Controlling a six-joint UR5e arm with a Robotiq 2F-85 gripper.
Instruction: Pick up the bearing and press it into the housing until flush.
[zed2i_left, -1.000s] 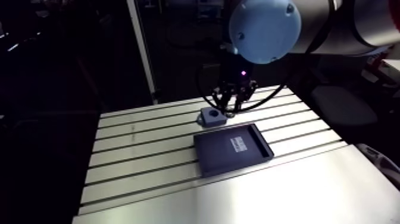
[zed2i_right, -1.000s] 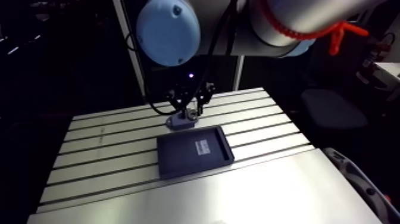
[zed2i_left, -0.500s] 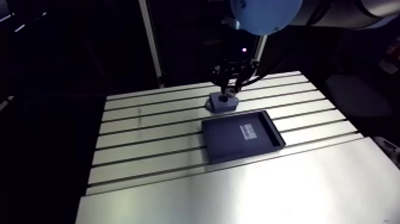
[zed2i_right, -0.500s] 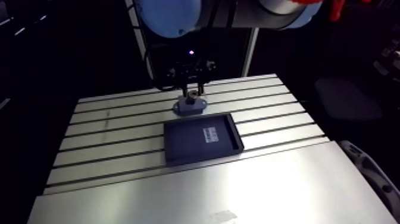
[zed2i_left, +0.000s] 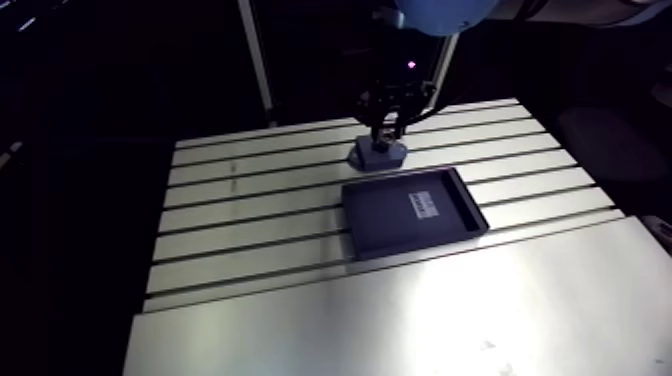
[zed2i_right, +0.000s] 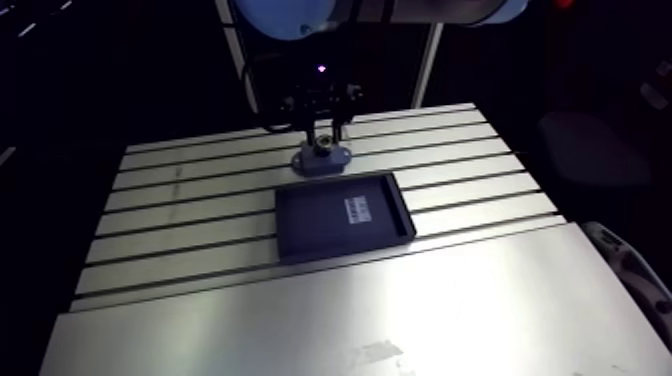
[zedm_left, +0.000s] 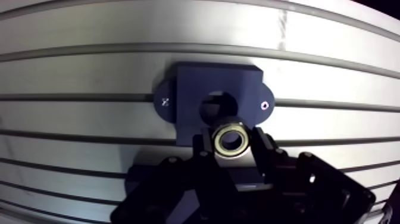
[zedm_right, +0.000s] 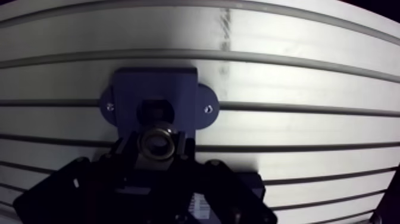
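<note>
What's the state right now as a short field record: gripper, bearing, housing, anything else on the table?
gripper: shut on the bearing, over the housing
bearing: metal ring, clamped in the gripper, not yet in the bore
housing: dark block with two screwed ears, on the table
bore: empty
tray: dark, shallow, beside the housing, pale label inside
stage: bearing picked, pressing not yet done

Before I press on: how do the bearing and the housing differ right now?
The bearing is a small pale metal ring; the housing is a larger dark blue block with side ears. The bearing is clamped in the gripper, not yet seated; the housing rests on the table. Both have a round central opening.
</note>
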